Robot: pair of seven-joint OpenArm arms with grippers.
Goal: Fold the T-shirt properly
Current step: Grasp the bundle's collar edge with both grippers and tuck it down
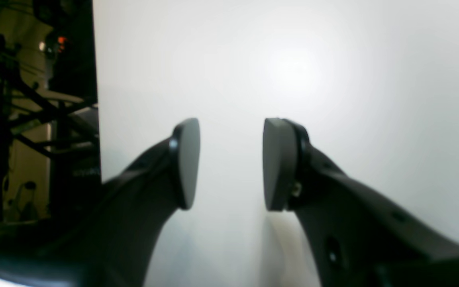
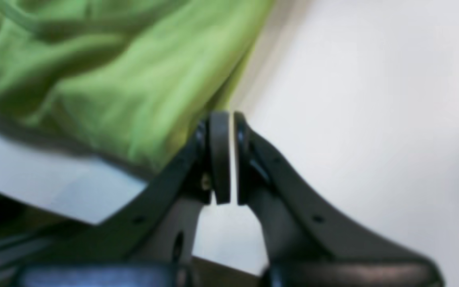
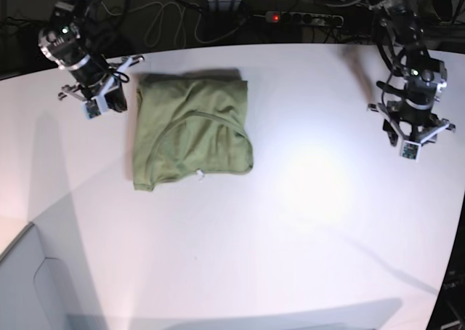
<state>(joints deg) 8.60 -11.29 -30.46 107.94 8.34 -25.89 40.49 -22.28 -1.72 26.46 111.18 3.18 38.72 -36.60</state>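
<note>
Lying folded on the white matte table, the olive-green short-sleeved cotton T-shirt is sitting toward 10 o'clock of the tabletop in the base view, bunched into a rough rectangle with the collar curve showing and a small white tag peeking out at its 6 o'clock edge. Fabric is looking wrinkled, edges not squared.

The right gripper is showing its black pads pressed together with only a sliver of light between them, pinching nothing. In the right wrist view it is sitting just beside the shirt's edge, the green cloth filling the 10 to 12 o'clock part of that view; whether the fingers are touching the cloth is not clear through the blur. In the base view that arm is sitting at 9 o'clock of the shirt, close to its upper corner.

The left gripper is holding its two flat oval pads only part open, nothing between them, only bare table under them. In the base view it is sitting at 3 o'clock of the table, well apart from the shirt.
</note>
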